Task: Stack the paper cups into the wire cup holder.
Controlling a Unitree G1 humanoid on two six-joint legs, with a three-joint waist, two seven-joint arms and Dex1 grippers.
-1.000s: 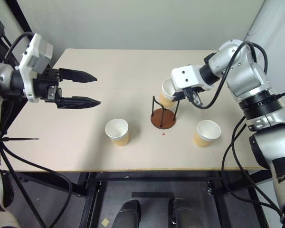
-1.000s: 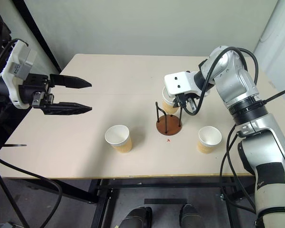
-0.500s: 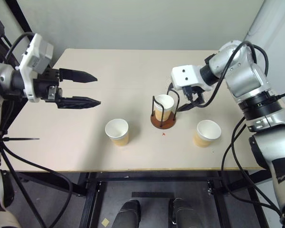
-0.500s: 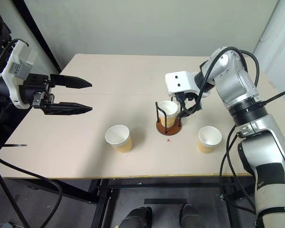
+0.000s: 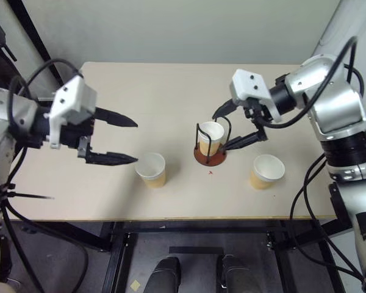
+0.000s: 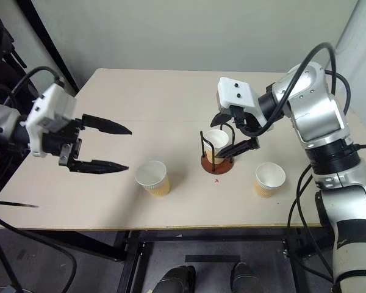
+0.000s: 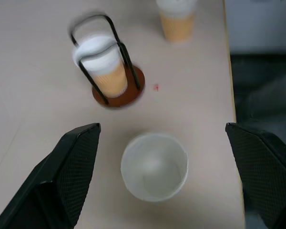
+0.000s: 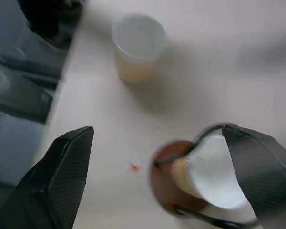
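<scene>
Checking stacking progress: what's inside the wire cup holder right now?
One tan paper cup with a white inside stands upright between the black wire arches of the holder on its reddish-brown wooden disc. The cup covers the middle of the disc.

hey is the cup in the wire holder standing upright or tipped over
Upright. The paper cup sits on the wire cup holder base between the arches, white rim facing up; the right pincer is open around it.

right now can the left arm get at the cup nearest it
Probably yes: the left gripper is open, and the cup stands alone on the table just past its fingertips.
</scene>
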